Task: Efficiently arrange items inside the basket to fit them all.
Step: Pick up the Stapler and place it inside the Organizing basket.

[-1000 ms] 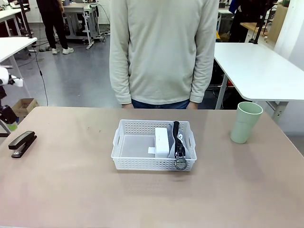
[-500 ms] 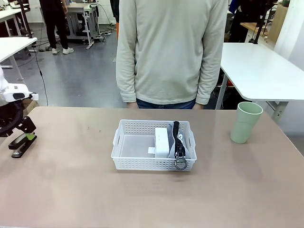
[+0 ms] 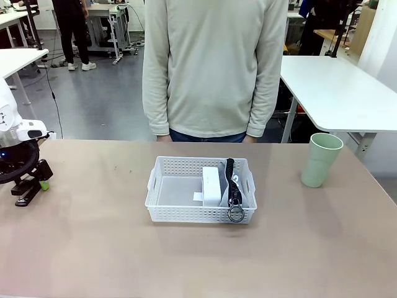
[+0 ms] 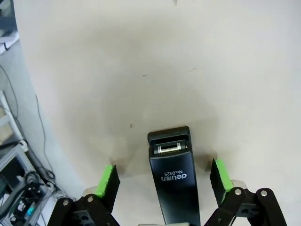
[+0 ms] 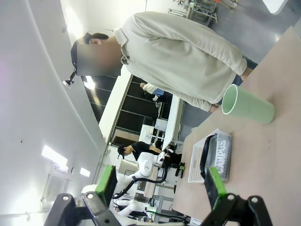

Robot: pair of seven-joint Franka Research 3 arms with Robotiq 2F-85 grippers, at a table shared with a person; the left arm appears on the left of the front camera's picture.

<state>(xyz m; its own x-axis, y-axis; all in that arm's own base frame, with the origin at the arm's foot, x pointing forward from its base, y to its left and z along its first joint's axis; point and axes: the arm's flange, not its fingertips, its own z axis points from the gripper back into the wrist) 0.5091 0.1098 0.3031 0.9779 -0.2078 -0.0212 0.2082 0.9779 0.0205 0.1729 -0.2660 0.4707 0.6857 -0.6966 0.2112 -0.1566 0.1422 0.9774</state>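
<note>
Stapler (image 4: 174,188) flat on table (image 3: 93,248) near left edge, sitting inside spread-open left gripper (image 4: 163,170), not touching | pouch (image 3: 231,180) and white box (image 3: 211,185) in right half of basket (image 3: 186,166) | green cup (image 3: 321,159) standing outside, far right | right gripper (image 5: 160,175) spread, empty

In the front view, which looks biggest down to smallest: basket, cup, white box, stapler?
Basket
Cup
White box
The stapler is partly hidden behind the left gripper, and looks smallest.
</note>
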